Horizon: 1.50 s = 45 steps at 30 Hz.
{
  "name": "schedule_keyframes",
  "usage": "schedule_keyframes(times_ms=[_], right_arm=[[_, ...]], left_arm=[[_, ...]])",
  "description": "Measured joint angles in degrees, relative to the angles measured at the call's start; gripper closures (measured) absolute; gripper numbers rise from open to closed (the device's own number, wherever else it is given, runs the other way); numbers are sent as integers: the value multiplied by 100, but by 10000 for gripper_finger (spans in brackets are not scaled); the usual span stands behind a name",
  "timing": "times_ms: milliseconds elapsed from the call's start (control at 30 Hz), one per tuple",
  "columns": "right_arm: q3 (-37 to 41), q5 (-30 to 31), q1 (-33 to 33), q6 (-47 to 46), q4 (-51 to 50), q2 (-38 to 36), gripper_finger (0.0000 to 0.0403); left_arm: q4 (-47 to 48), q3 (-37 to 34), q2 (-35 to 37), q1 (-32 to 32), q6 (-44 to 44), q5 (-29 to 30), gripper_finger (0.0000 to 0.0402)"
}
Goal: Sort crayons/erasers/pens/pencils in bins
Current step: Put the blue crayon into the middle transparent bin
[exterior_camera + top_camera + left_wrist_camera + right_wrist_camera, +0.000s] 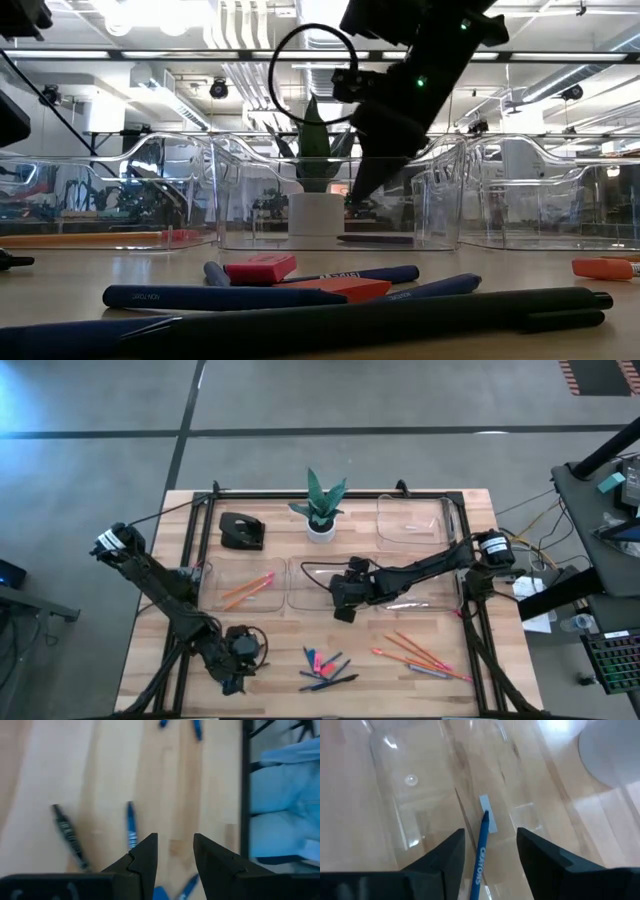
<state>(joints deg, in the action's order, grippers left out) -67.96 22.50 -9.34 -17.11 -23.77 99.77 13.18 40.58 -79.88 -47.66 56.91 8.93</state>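
Nearest the table's front edge, pens (400, 318), blue crayons (215, 296) and pink erasers (260, 267) are lying scattered on the pale wooden table (280, 680), orange pencils (420, 655) to their right. Beside them the left gripper (175, 850) is hovering, fingers apart, holding nothing. Farther back, the right gripper (487, 845) is reaching into the middle bin (310, 588), fingers spread, a crayon (480, 852) reading "CRAYONS" lying between them. Beyond, a potted plant (320, 505) is standing against a bright workshop.

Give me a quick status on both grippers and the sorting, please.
Right gripper open over the middle bin, blue crayon between its fingers. Left gripper open, empty, low over the table. Pencils partly sorted. Nothing blocking.
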Motion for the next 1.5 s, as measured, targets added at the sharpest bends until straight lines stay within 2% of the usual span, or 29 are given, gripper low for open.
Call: schedule_keyframes(times_ms=[233, 433, 767, 1000, 1133, 1300, 1500], right_arm=[[-225, -7, -13, 18, -95, -2, 237], [-497, -20, -15, 16, -651, -2, 243], [-929, -15, -15, 53, -979, -11, 244], [-1052, -9, -15, 60, -1045, -11, 248], [-1054, -9, -15, 60, -1047, -11, 246], [-1054, -9, -15, 21, -1049, -11, 248], [-1054, -9, -15, 27, -1063, -11, 254]], left_arm=[[60, 0, -2, -45, -239, 395, 290], [42, 0, -82, -275, -239, 824, 290], [39, 348, -1334, -356, -483, 913, 290], [647, 760, -1724, -356, -256, 935, 292], [782, 807, -1722, -354, -184, 913, 322], [837, 841, -1722, -339, -162, 891, 387], [899, 957, -1717, -339, -176, 896, 387]])
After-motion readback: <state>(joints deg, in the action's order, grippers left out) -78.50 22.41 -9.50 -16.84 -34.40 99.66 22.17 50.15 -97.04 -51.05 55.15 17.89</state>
